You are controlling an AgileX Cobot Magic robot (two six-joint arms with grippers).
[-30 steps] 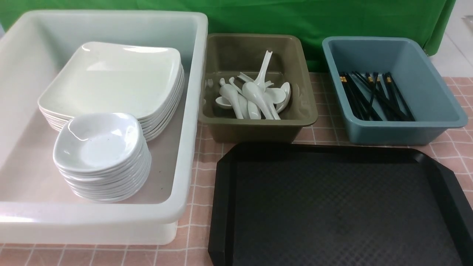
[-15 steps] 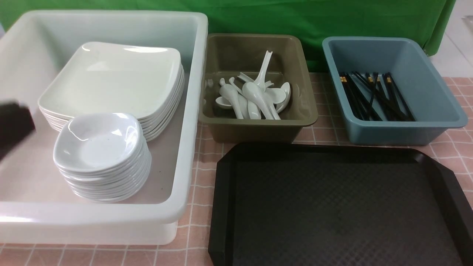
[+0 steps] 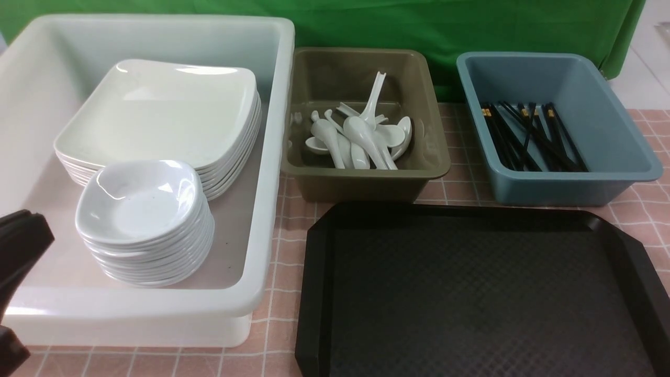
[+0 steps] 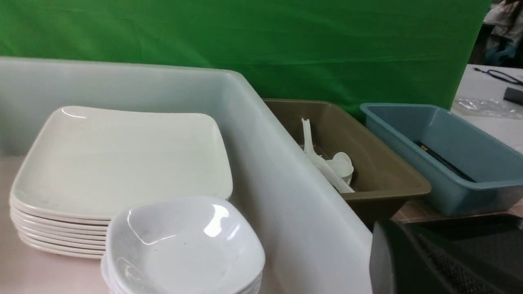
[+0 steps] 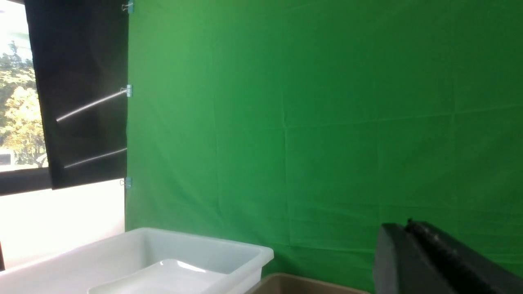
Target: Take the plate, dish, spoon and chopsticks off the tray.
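The black tray (image 3: 471, 293) lies at the front right with nothing on it. Large white square plates (image 3: 157, 110) are stacked in the white tub (image 3: 272, 157), with a stack of small white dishes (image 3: 138, 201) in front of them. White spoons (image 3: 361, 136) lie heaped in the olive tub (image 3: 361, 186). Black chopsticks (image 3: 528, 136) lie in the blue tub (image 3: 570, 188). My left gripper (image 3: 31, 228) pokes in at the left edge over the white tub's near corner, shut and holding nothing. My right gripper (image 5: 402, 228) shows only in its wrist view, shut and held up facing the green backdrop.
A pink checked cloth (image 3: 285, 251) covers the table. The green backdrop (image 3: 419, 26) hangs behind the three tubs, which stand side by side along the back. The white tub's tall wall stands just left of the tray's left rim.
The left gripper has come into the front view at the left edge and dropped lower, toward the white tub's near corner. My right gripper has also moved lower, out of the front view. Nothing else has moved.
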